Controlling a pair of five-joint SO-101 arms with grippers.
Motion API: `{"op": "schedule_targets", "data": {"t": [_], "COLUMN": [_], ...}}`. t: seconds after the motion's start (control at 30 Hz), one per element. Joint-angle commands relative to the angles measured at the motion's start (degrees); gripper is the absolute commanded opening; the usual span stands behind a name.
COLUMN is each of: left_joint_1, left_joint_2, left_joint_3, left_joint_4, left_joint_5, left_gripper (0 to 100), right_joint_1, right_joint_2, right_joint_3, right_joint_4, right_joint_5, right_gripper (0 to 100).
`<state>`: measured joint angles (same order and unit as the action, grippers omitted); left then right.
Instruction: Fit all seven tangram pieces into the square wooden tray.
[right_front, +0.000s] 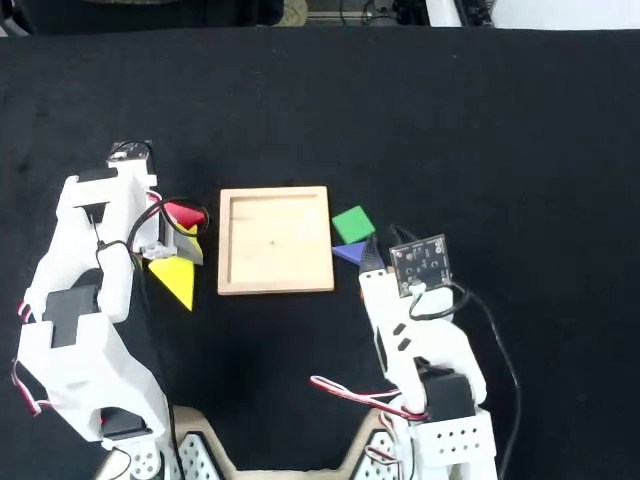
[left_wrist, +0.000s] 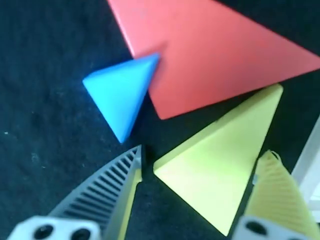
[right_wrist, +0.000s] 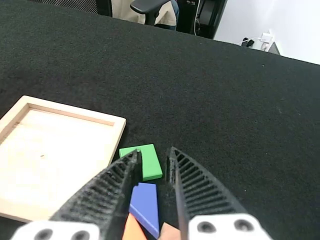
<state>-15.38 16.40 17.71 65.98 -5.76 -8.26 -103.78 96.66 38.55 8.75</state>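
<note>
Left gripper (left_wrist: 203, 151) spread open astride the yellow triangle (left_wrist: 220, 175), long axis running ahead between the fingers toward the red triangle (left_wrist: 210, 50)

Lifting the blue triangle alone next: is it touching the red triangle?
Touching. In the left wrist view the tip of the blue triangle overlaps the edge of the red triangle, no gap.
</note>
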Motion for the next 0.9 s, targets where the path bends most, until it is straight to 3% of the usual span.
{"op": "schedule_targets", "data": {"t": [0.0, 0.63, 0.87], "left_joint_1": [-0.22, 1.01, 1.01], "left_joint_2": [-0.35, -0.26, -0.26], "left_joint_3": [-2.15, -1.71, -1.36], "left_joint_4": [1.32, 1.76, 1.76], "left_joint_5": [1.32, 0.97, 0.97], "left_gripper": [35, 35, 29], "right_joint_1": [0.88, 0.88, 0.88], "right_joint_2": [-4.79, -4.79, -4.79], "right_joint_3": [-0.13, -0.13, -0.13], "right_joint_4": [0.09, 0.26, 0.26], "right_joint_5": [0.53, 0.53, 0.53], "right_gripper": [9.6, 9.6, 9.6]}}
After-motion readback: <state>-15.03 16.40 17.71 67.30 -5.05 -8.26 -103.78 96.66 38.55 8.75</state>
